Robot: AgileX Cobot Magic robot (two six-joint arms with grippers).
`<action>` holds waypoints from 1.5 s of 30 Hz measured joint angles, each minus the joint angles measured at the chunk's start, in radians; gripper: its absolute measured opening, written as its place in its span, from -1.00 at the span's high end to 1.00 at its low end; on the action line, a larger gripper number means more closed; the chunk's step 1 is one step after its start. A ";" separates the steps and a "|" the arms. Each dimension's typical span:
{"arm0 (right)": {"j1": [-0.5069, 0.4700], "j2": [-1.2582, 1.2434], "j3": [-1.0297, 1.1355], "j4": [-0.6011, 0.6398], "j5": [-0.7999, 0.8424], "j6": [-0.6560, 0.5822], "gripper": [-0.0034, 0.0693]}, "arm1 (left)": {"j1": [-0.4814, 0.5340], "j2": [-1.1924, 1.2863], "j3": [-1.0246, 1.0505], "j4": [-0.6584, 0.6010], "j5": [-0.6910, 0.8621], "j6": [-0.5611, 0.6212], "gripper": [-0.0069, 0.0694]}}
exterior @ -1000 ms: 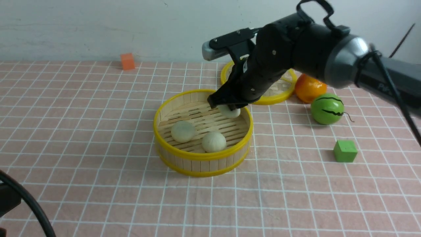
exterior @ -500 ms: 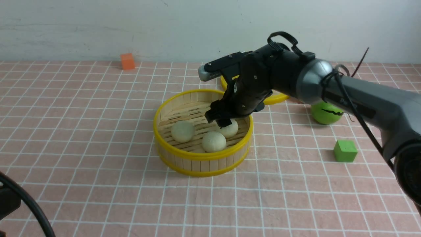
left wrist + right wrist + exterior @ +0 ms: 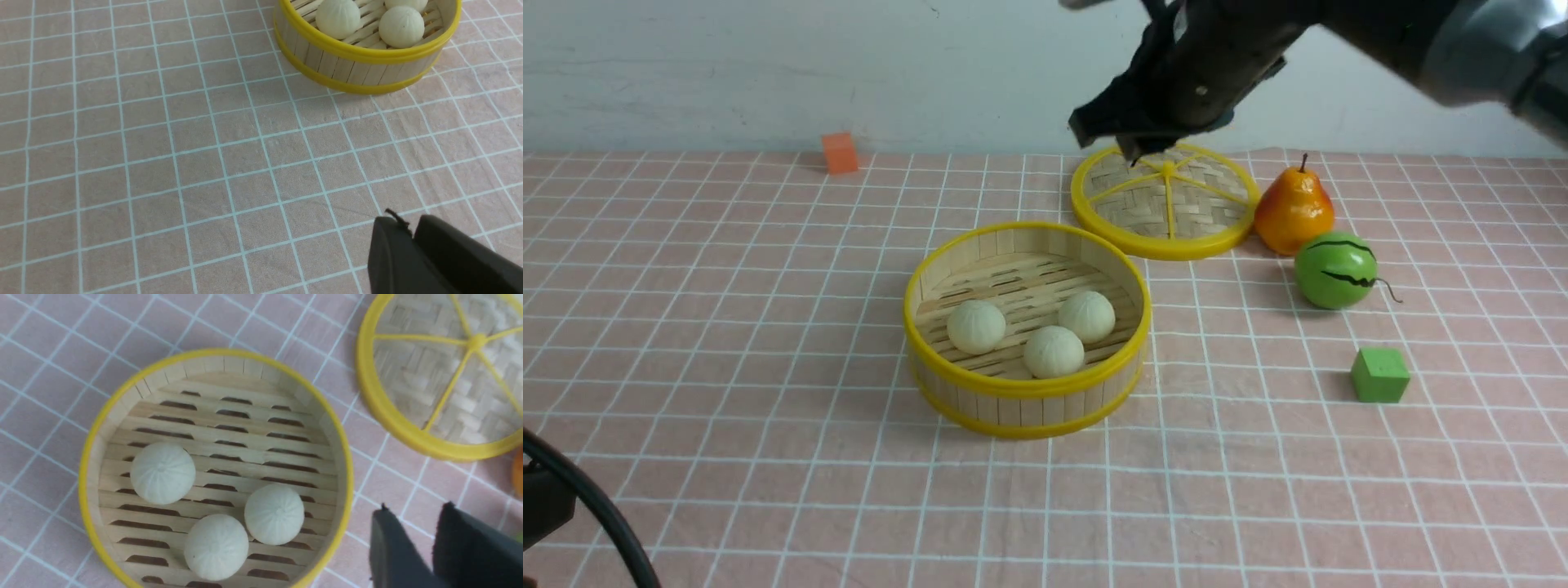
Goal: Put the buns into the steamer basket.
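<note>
Buns: all 3 in the basket. Your left-side bun (image 3: 976, 327) sits a little apart from the other two; front bun (image 3: 1054, 352) and right-side bun (image 3: 1087, 317) lie close together, inside the basket (image 3: 1027, 388), which stands upright on the worktop (image 3: 849, 490). Lid (image 3: 1168, 249) is off, just behind on the right.

R hand (image 3: 412, 539): nothing held; fingertips slightly apart, narrow gap, raised above the worktop. L hand (image 3: 408, 232): empty, tips close together; can't tell if they meet.

Handling, est.: buns look light; matte skin should grip OK, not slippery. Can't confirm soft or firm; treat as soft, squeeze lightly. Round, so may roll if nudged. If a re-grip is req'd, take the bun across its widest part, hand straight down, clear of rim and neighbour. Basket looks stiff and light; hold by side wall, not floor.

Status: placing appears complete. Rec: keep R hand high, clear of lid, and withdraw.
</note>
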State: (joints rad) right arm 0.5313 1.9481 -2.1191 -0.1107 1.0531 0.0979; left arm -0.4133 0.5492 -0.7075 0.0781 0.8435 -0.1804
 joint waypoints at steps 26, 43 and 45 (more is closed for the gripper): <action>0.000 -1.028 1.018 0.075 -0.494 -0.049 0.95 | 0.000 0.000 0.000 0.000 0.000 0.000 0.58; 0.000 -1.122 1.185 0.111 -0.515 -0.049 0.94 | 0.000 0.000 0.000 0.000 0.000 0.000 0.53; 0.000 -1.129 1.195 0.141 -0.524 -0.049 0.96 | 0.000 0.000 0.000 0.000 0.000 0.000 0.52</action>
State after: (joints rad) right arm 0.5313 0.8187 -0.9242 0.0299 0.5296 0.0485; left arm -0.4133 0.5492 -0.7075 0.0781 0.8438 -0.1804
